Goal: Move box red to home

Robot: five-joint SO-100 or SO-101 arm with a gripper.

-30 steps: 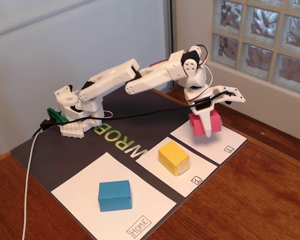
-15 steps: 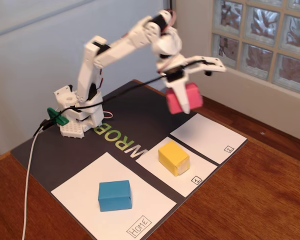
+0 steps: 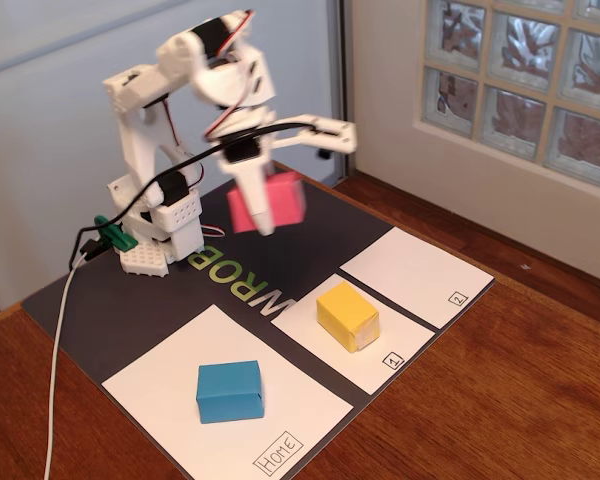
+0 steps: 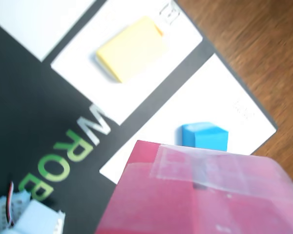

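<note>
In the fixed view, one block [image 3: 229,391] lies on home [image 3: 160,385], another block [image 3: 347,315] to its right.

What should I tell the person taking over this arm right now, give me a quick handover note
Gripper: shut on the red box, held in the air above the dark mat, near the arm's base.
Home sheet: already has a blue block sitting near its middle; free space around it.
Yellow block sits on sheet 1; sheet 2 is bare.
Done: red box picked up and lifted.
Left: carry it over the Home sheet, set it down clear of the blue block, release.
</note>
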